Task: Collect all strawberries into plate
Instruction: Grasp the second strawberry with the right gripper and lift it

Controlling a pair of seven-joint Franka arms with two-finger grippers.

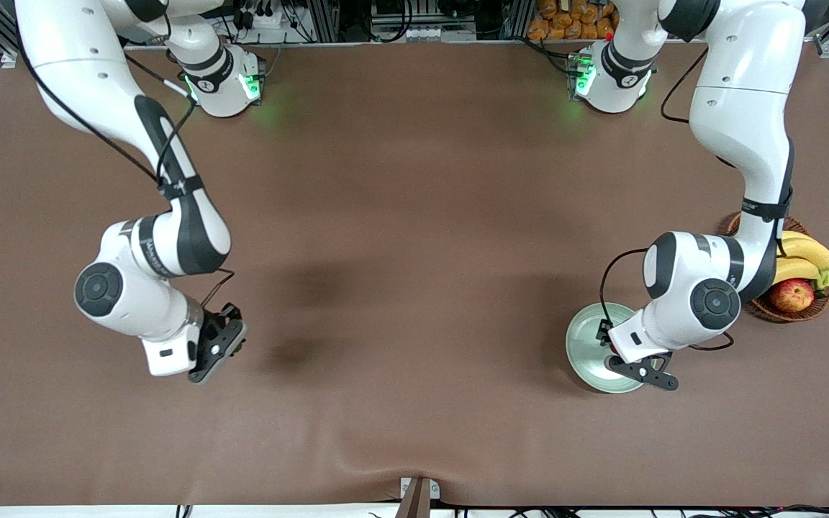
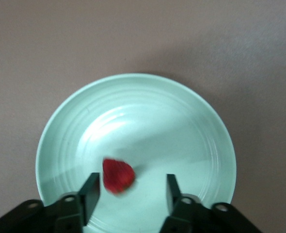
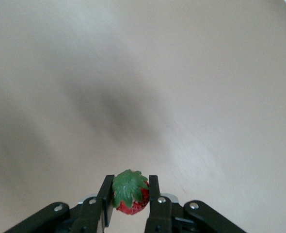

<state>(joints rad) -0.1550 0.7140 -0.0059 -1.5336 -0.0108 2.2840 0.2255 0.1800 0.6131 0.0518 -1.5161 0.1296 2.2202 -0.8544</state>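
Observation:
The pale mint-green plate (image 1: 586, 344) lies toward the left arm's end of the table, beside the basket. My left gripper (image 2: 132, 178) hovers just over the plate (image 2: 148, 111) with its fingers open. A blurred red strawberry (image 2: 118, 175) is loose over the plate's inside, close to one finger and gripped by neither. My right gripper (image 3: 130, 180) hangs over bare brown table toward the right arm's end (image 1: 231, 327). It is shut on a second strawberry (image 3: 131, 196), green cap showing between the fingers.
A brown wicker basket (image 1: 774, 311) with bananas (image 1: 803, 252) and a red-yellow apple (image 1: 792, 295) stands by the plate, partly under the left arm. Brown cloth covers the whole table (image 1: 414, 216).

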